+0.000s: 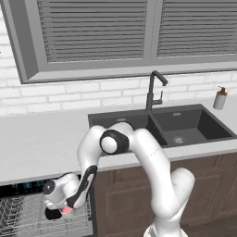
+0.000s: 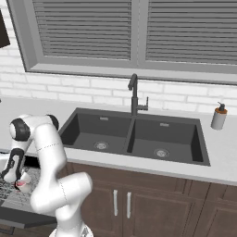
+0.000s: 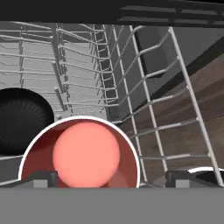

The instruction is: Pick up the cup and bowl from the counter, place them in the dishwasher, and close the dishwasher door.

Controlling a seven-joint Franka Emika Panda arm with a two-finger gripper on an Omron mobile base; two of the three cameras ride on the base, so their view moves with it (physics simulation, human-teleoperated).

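Below the counter [image 1: 41, 143], at the open dishwasher [image 1: 28, 217]

Inside its grey wire rack [image 3: 87, 65] the cup [image 3: 81, 153] sits upright, red inside showing, just right of the bowl [image 3: 22, 118]; the gripper [image 3: 109, 178] hangs over the cup, fingers spread wide either side. Behind the counter's dark double sink [image 2: 134, 136] run white brick and slatted blinds.
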